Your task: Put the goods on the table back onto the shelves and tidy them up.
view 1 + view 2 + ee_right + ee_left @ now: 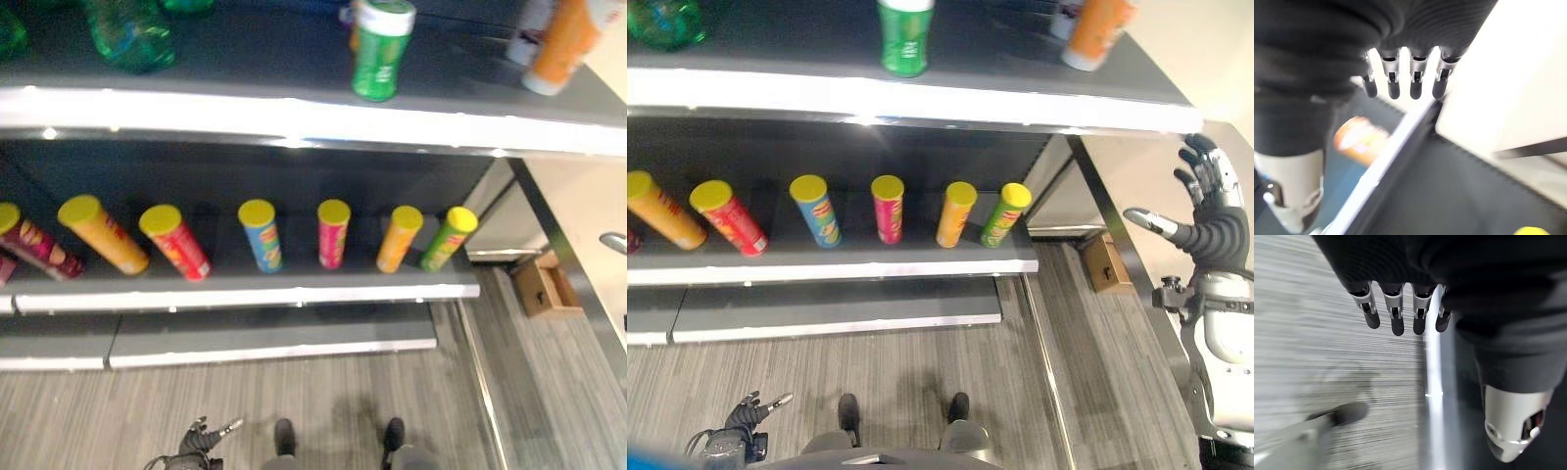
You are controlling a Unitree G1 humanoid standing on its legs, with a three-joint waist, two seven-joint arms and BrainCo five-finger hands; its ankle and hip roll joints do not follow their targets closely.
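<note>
On the middle shelf (245, 294) a row of yellow-lidded tubes (260, 235) stands with gaps between them, and bare shelf lies behind. The upper shelf (294, 117) has open room between the green bottles (127, 34) and the green can (380, 49); an orange bottle (563, 44), seemingly tilted, crowds its right end.

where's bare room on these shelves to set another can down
Top shelf: a wide bare stretch between the green bottles and the green can. The middle shelf's row of yellow-lidded cans is spaced out, with can-wide gaps. The lowest shelf looks bare.
</note>
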